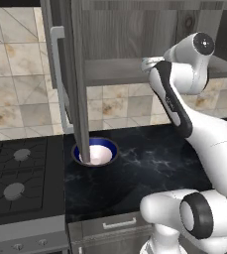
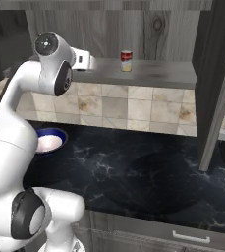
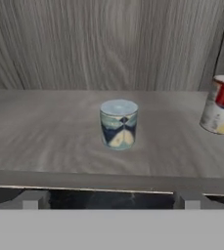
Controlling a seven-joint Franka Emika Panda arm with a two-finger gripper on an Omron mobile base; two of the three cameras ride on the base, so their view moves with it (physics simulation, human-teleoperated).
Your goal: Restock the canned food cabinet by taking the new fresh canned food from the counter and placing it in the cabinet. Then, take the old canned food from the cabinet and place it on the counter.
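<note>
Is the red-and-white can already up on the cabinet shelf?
Yes, the red-and-white can stands upright on the cabinet shelf, right of the blue-grey can.

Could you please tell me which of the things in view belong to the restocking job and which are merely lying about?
Job:
red-and-white can, upright on the cabinet shelf
blue-grey can, upright on the same shelf, left of the red one
black counter

Lying about:
blue-rimmed bowl on the counter
gas stovetop

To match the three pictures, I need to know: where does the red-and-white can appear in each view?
Left base view: I cannot find it; the arm covers that part of the shelf.
Right base view: the red-and-white can stands upright at top centre.
Hand view: right edge, upright.
Shared landmark: the cabinet shelf under it.
</note>
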